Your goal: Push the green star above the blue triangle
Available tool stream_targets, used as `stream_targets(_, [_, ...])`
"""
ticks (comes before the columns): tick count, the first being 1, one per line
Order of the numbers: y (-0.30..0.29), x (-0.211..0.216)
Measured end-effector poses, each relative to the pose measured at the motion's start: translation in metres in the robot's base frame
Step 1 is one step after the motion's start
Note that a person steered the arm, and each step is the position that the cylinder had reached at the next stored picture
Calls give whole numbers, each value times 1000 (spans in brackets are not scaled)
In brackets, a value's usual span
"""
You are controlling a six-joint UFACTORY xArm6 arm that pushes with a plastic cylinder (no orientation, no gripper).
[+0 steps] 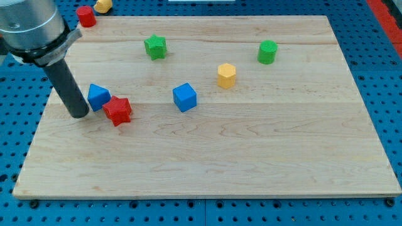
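Note:
The green star [155, 46] lies near the top of the wooden board [251, 163], left of centre. The blue triangle [98, 96] lies at the left, lower down, touching a red star [117, 110] on its lower right. My tip [78, 113] stands on the board just left of the blue triangle, close to it or touching it. The tip is well below and to the left of the green star.
A blue cube [184, 96] lies near the centre. A yellow hexagon block [227, 75] and a green cylinder [267, 52] lie to the upper right. A red cylinder [86, 16] and a yellow block [103, 5] sit at the top left corner, the cylinder on the board and the block just off it.

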State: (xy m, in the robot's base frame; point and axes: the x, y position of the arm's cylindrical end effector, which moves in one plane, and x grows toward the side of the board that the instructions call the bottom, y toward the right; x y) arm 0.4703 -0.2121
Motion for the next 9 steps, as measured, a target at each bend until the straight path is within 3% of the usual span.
stream_targets(3, [0, -67])
stream_targets(4, [-50, -101])
stream_targets(7, [100, -242])
stream_targets(8, [129, -218])
stream_targets(9, [103, -185])
